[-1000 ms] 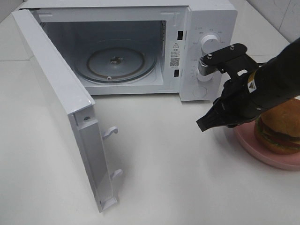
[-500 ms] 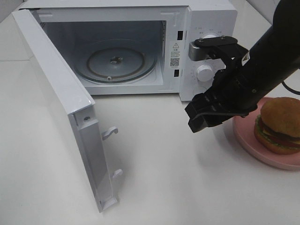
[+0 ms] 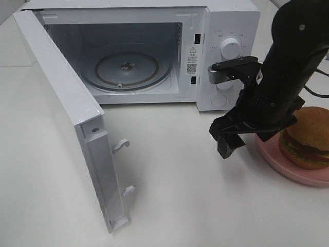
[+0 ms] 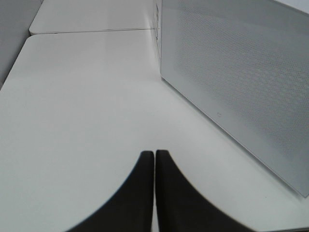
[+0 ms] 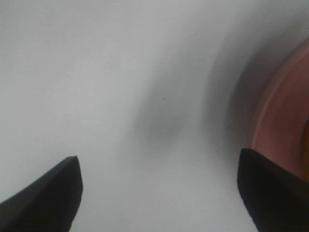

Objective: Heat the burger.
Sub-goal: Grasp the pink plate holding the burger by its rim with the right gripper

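Observation:
The burger [image 3: 307, 139], with a golden-brown bun, lettuce and a dark patty, sits on a pink plate [image 3: 288, 171] at the right edge of the exterior view. My right gripper [image 3: 245, 142] is open and empty. It points down at the table just left of the plate, apart from the burger. In the right wrist view its fingers [image 5: 48, 193] are spread wide over the white table, with the plate's rim [image 5: 285, 125] beside one finger; the burger's edge just shows at the right of that view. My left gripper [image 4: 154, 153] is shut and empty, and shows only in its wrist view.
A white microwave [image 3: 226, 20] stands at the back, its door [image 3: 67, 113] swung wide open to the left and a glass turntable [image 3: 126, 69] inside. The door's perforated outer face [image 4: 241, 72] fills the upper right of the left wrist view beside my left gripper.
My right arm has swung upright, so the gripper now points straight down instead of slanting left. It has shifted slightly toward the camera, close to the plate's left rim. The burger and plate have not moved.

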`<control>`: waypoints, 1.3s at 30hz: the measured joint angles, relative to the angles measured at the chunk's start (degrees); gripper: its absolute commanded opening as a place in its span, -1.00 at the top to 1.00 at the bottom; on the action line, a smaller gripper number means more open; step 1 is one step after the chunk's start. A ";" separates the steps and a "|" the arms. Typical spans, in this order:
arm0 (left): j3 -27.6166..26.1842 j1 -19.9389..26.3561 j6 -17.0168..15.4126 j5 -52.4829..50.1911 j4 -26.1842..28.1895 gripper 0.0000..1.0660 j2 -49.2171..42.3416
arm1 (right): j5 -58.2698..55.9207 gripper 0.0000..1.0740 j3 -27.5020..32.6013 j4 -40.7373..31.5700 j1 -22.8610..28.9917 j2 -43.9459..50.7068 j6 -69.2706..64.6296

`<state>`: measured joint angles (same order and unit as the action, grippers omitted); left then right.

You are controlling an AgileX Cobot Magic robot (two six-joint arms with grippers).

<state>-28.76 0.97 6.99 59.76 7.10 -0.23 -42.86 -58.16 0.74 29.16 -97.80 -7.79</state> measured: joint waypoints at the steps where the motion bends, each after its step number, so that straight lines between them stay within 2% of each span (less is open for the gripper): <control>1: 0.00 0.00 0.00 0.00 0.00 1.00 0.00 | -0.34 -0.44 -0.46 1.38 0.00 -0.63 -0.92; 5: 0.00 0.00 0.00 0.00 0.00 1.00 0.00 | -1.95 -0.42 -1.83 5.39 0.00 -4.70 -3.84; 15: 0.00 0.00 0.00 0.00 0.00 1.00 0.00 | -0.29 -0.42 -2.58 8.08 0.00 -10.77 -4.13; 26: 0.00 0.00 0.00 0.00 0.00 1.00 0.00 | 0.74 -0.42 -2.58 14.55 0.00 -12.26 -6.93; 39: 0.00 0.00 0.00 0.00 0.00 1.00 0.00 | -2.58 -0.42 -4.30 14.90 0.00 -12.38 -7.10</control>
<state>-28.76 0.97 6.99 59.76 7.10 -0.23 -45.44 -62.45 15.64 29.16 -110.18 -14.90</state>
